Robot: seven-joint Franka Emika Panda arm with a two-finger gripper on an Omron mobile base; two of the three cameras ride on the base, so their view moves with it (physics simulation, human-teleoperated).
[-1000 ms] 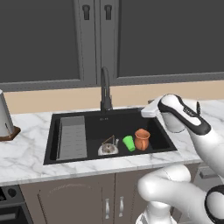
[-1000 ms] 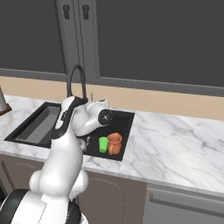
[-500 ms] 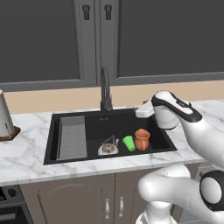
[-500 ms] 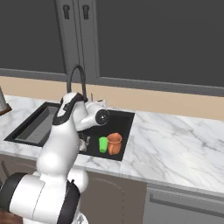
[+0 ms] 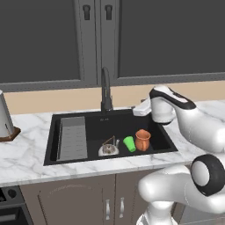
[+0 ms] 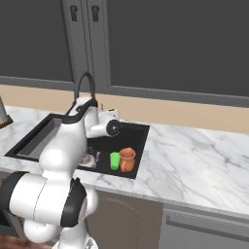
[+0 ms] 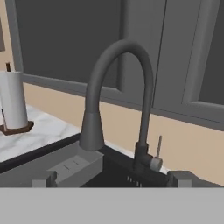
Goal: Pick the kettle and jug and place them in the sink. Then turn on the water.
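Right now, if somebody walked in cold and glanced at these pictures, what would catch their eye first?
Probably the bright spots in the black rectangular sink: a terracotta-orange jug, a small green cup beside it, and a squat silver kettle, all on the basin floor. Next, the white arm's open claw facing the tall dark curved faucet at the sink's back edge, with no water running from its spout.
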